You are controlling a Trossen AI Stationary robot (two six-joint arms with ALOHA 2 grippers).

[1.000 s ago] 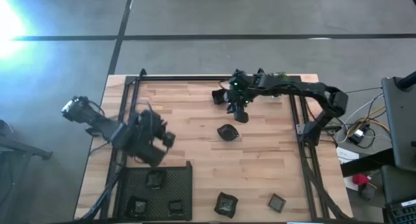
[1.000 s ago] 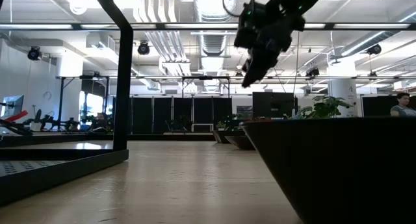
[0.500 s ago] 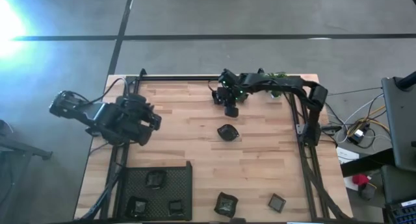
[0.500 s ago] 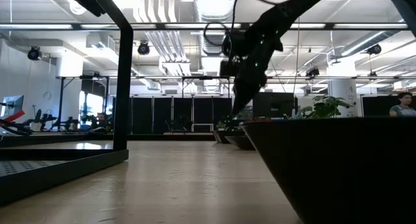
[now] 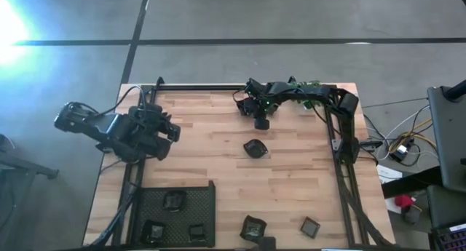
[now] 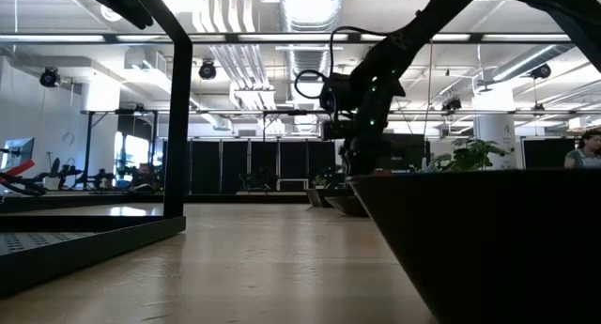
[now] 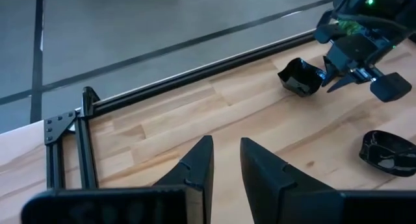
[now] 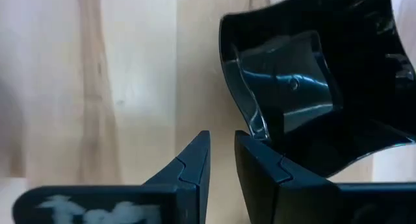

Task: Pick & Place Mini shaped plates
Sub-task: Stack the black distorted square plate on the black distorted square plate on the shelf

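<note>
Several small black plates lie on the wooden table. One is near the far edge (image 5: 244, 105) (image 7: 300, 76) and fills the right wrist view (image 8: 312, 100). Another sits mid-table (image 5: 253, 148), and two are near the near edge (image 5: 253, 228) (image 5: 311, 226). Three more rest in the black mesh tray (image 5: 207, 207). My right gripper (image 5: 260, 122) (image 8: 221, 143) is part open, pointing down just right of the far plate. My left gripper (image 5: 166, 131) (image 7: 224, 152) is part open and hovers over the table's left side, far of the tray. My right gripper's part-open fingers (image 8: 250, 152) stand right beside the far plate's raised rim (image 8: 250, 123), coming from above. Whether a finger touches the rim, I cannot tell. The plate lies flat on the table.
A black frame rail runs along the far edge (image 7: 195, 71) and down both sides (image 5: 338, 156). A green plant (image 6: 470, 155) stands at the far right corner. In the low view, a plate close to the camera (image 6: 488, 239) blocks the right half.
My right gripper has moved down and a little toward the table's left, ending beside the far plate. My left arm has drawn back from above the tray toward the far-left of the table, then stopped. The plates have not moved.
</note>
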